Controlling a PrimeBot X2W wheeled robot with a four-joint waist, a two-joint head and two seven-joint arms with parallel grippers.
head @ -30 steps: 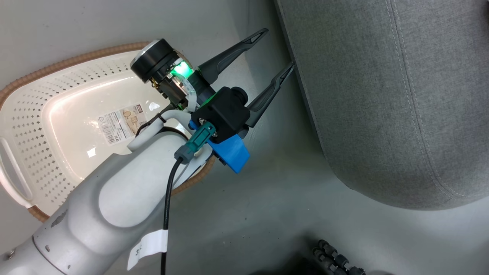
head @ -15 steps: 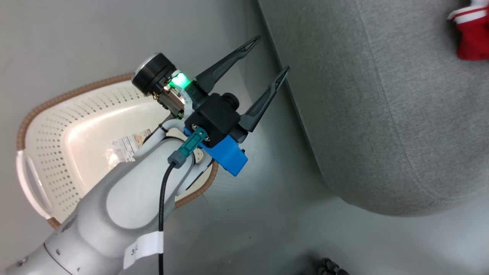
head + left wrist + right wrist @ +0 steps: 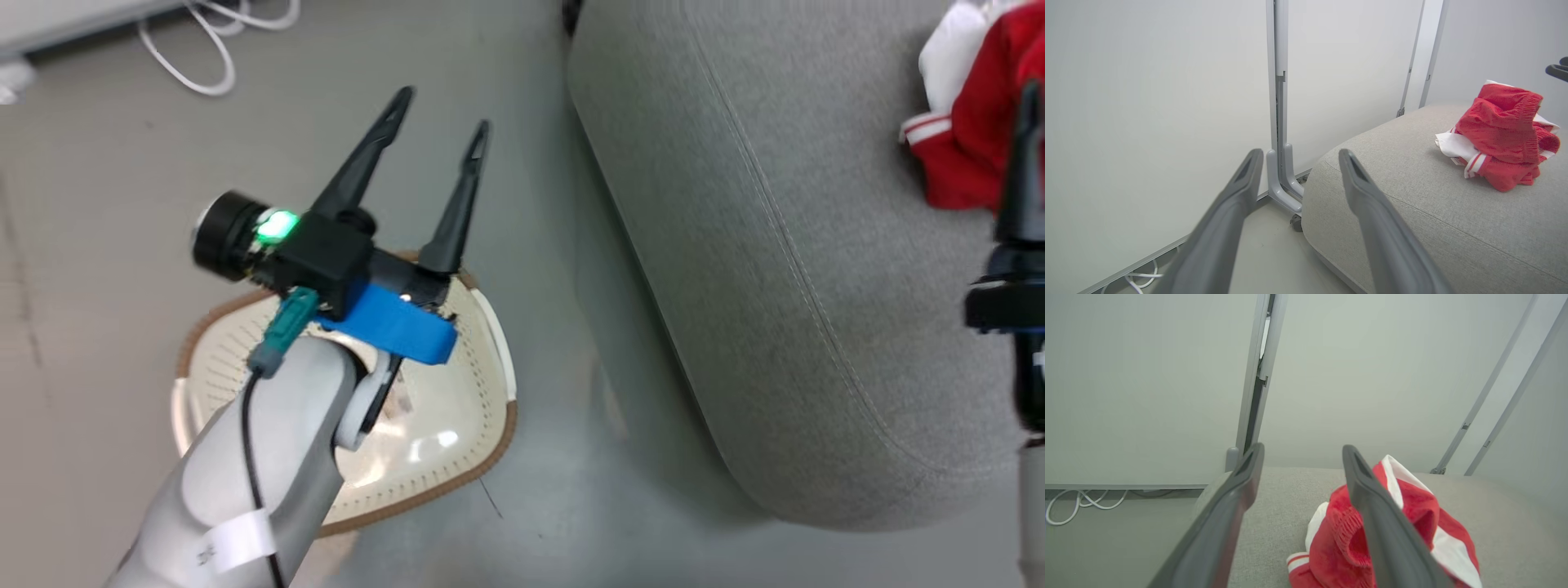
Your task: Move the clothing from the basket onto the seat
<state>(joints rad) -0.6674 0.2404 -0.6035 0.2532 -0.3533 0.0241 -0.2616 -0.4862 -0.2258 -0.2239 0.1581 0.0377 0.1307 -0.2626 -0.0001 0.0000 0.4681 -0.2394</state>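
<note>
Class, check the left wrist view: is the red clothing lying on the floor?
No, the red clothing lies in a heap on top of the grey seat.

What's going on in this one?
The red and white clothing lies bunched on the grey seat. The right hand is open just over the pile and grips nothing. The left hand is also open and empty, hovering near the basket. The part of the basket that shows holds no clothing, so the job looks done or nearly so.
</note>
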